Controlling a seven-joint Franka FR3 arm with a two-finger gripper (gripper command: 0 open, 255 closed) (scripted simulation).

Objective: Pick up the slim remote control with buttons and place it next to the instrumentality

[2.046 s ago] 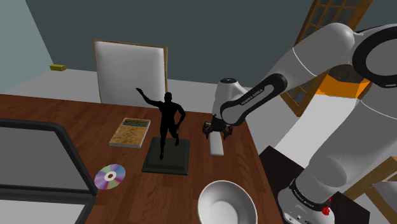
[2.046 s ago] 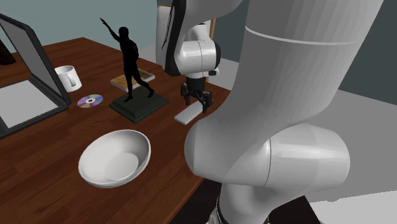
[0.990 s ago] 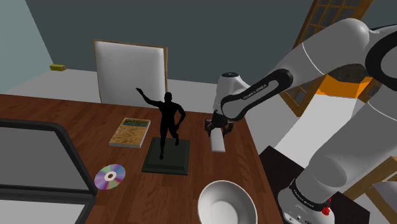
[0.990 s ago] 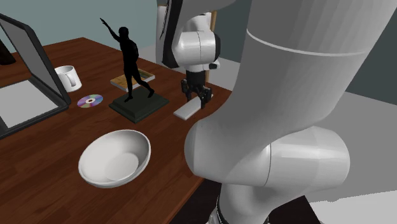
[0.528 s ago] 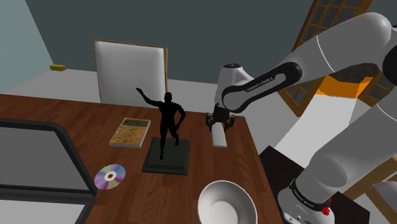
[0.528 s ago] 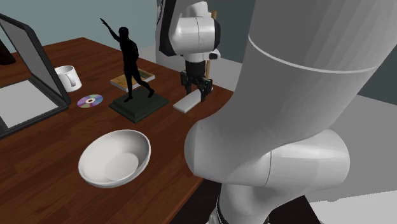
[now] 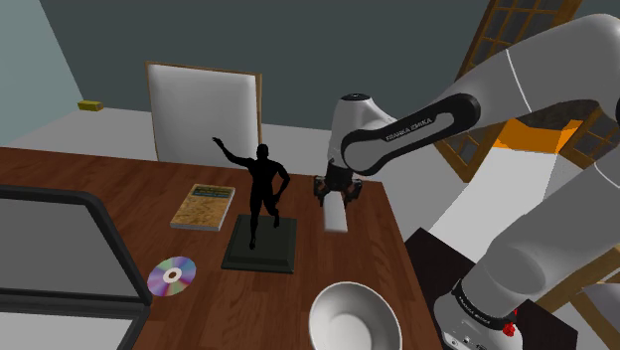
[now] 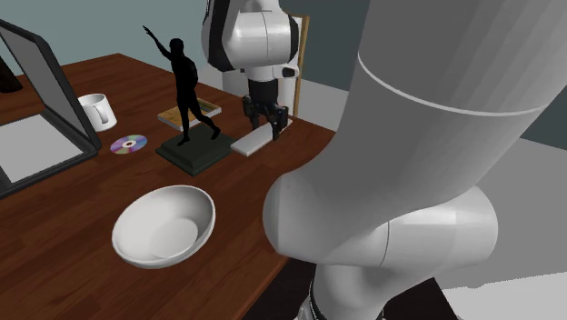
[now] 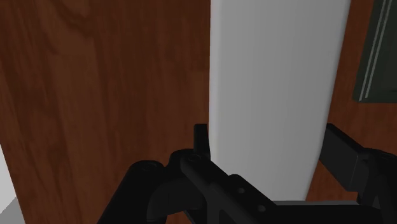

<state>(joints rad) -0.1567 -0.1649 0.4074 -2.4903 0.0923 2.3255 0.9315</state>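
A brown wooden desk (image 7: 119, 189) carried a black statuette (image 7: 260, 194). The claw (image 7: 334, 191) clasped one end of the white remote (image 7: 336, 213) just beside the statuette's base, long axis roughly parallel to it.

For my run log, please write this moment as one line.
end effector: shut on remote | remote: white, near statue, not touching | statue: black, upright

Wood tbl (image 7: 99, 184), matt remote (image 7: 336, 212), glossy disc (image 7: 172, 275)

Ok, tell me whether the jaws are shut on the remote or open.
Shut on it: in the wrist view both black fingers press the sides of the white remote, no gap showing.
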